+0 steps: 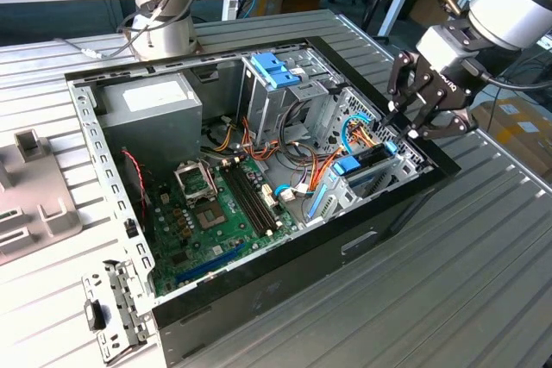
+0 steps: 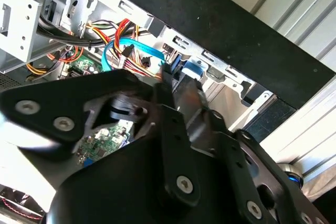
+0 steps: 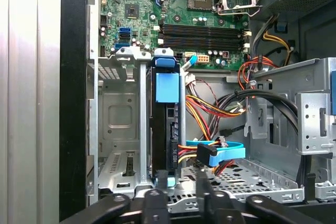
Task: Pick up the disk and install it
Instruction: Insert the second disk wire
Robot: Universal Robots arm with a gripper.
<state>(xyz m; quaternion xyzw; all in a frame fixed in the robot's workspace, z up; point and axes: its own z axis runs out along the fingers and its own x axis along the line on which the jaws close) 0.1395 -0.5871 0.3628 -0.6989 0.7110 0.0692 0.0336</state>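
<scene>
The disk [image 3: 164, 140] stands edge-on as a dark slab with blue trim in a metal bay slot at the case's front, in the first wrist view. In the exterior view, the disk [image 1: 373, 159] sits in that bay on the right side of the open computer case [image 1: 259, 299]. My gripper [image 1: 405, 127] hovers just above the bay, over the disk. In the first wrist view my gripper [image 3: 178, 198] is open, its fingers apart with nothing between them. A blue data cable [image 3: 220, 153] runs beside the disk.
Inside the case are the grey power-supply box [image 1: 151, 105], the green motherboard [image 1: 207, 204], a drive cage with a light-blue latch [image 1: 276, 71] and orange and yellow cable bundles [image 1: 323, 165]. A grey fixture [image 1: 26, 187] and a loose bracket [image 1: 112, 308] lie at the exterior view's left.
</scene>
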